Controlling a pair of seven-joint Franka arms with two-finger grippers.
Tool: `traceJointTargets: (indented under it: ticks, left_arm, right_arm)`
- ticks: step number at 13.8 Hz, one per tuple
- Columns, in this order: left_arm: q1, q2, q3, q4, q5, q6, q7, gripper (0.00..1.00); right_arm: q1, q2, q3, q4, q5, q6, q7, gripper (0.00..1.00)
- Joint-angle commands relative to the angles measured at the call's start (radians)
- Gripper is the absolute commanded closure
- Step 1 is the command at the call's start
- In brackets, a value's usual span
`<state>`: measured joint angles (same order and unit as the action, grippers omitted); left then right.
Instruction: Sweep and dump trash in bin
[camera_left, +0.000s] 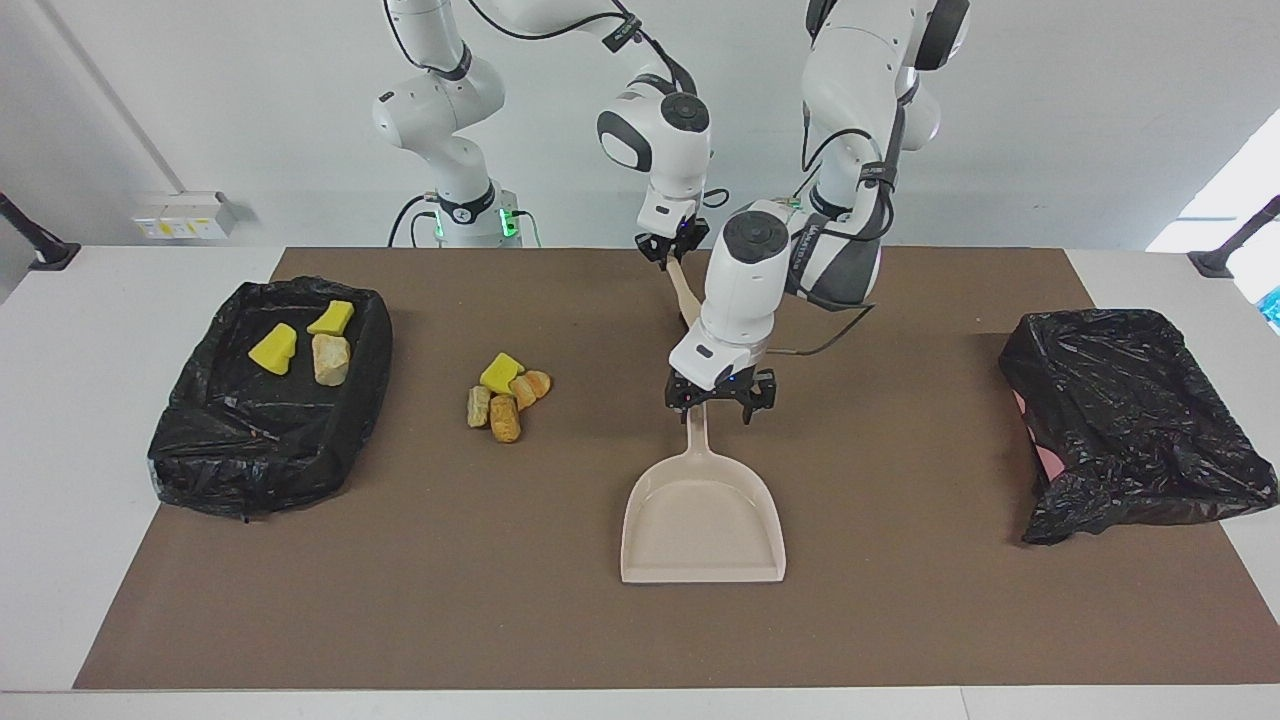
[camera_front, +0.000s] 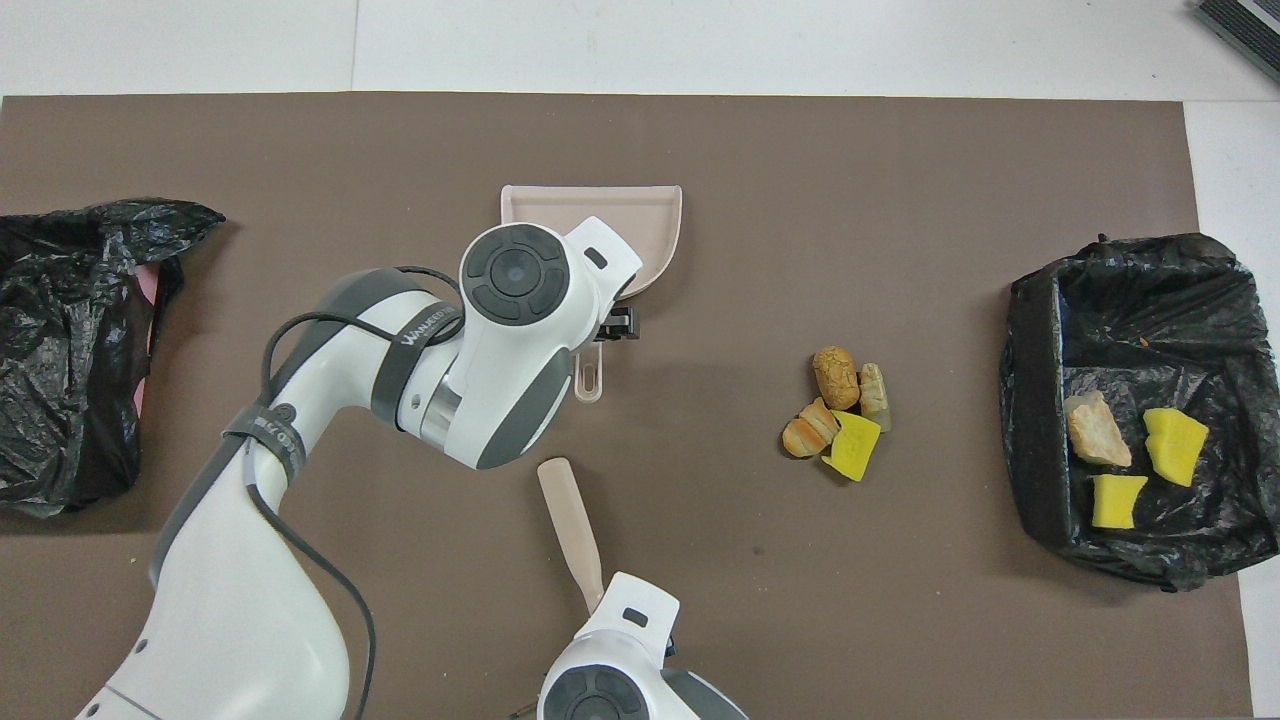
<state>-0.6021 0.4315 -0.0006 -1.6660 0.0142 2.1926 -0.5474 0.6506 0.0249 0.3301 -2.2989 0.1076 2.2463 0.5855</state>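
The trash (camera_left: 508, 394) lies as a small pile on the brown mat (camera_left: 900, 600), between the dustpan (camera_left: 703, 515) and the bin (camera_left: 268, 395) at the right arm's end of the table; the overhead view shows a few rolls and a yellow sponge chunk in the pile (camera_front: 840, 412). Three more pieces already sit inside the bin (camera_front: 1130, 400) — two yellow chunks and a pale one.

The dustpan lies flat on the mat near the table's middle, its handle pointing toward the robots. The left gripper (camera_left: 718, 395) is still above that handle with its fingers apart, not yet closed. So the step in hand looks like picking up the dustpan.

The right gripper (camera_left: 674, 246) holds the brush (camera_left: 686, 293) by its handle, clamped on it, with the brush angled down toward the dustpan's handle; its bristle end is hidden by the left arm.

The next move probably calls for closing squarely on the thin handle, then carrying the pan to just beside the pile with its open lip facing the pieces, flat on the mat so nothing slips under. Both grippers are close together here — the brush needs room.

A second black bag (camera_left: 1130, 420) lies crumpled at the left arm's end.
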Motion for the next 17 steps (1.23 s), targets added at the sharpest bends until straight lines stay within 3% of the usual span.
traceJointTargets:
  ticks: [1,2,4,5,11,15,17]
  left_arm:
    - [-0.018,0.021,0.016,0.011,0.021,0.012,-0.029,0.03]
    - [-0.018,0.021,0.016,0.012,0.015,0.003,-0.031,0.15]
    - [-0.018,0.019,0.017,0.014,0.015,-0.028,-0.034,0.53]
    - [-0.016,0.019,0.016,0.009,0.022,-0.028,-0.029,1.0]
    - [0.004,-0.007,0.024,0.014,0.036,-0.065,-0.014,1.0]
    - [0.054,-0.085,0.025,0.015,0.047,-0.186,0.165,1.0]
    - [0.074,-0.109,0.027,0.017,0.049,-0.237,0.266,1.0]
  right_arm:
    - [-0.012,0.016,-0.003,0.016,0.024,0.009,-0.061,1.0]
    - [-0.015,0.018,-0.005,0.024,0.017,-0.007,-0.067,1.0]
    - [-0.032,-0.012,-0.006,0.027,0.007,-0.06,-0.079,1.0]
    - [-0.045,-0.046,-0.008,0.026,0.007,-0.103,-0.105,1.0]
    - [-0.237,-0.262,-0.008,0.015,0.006,-0.407,-0.3,1.0]
    - [-0.469,-0.376,-0.013,0.021,0.006,-0.542,-0.465,1.0]
    - [-0.592,-0.413,-0.013,0.022,-0.002,-0.554,-0.51,1.0]
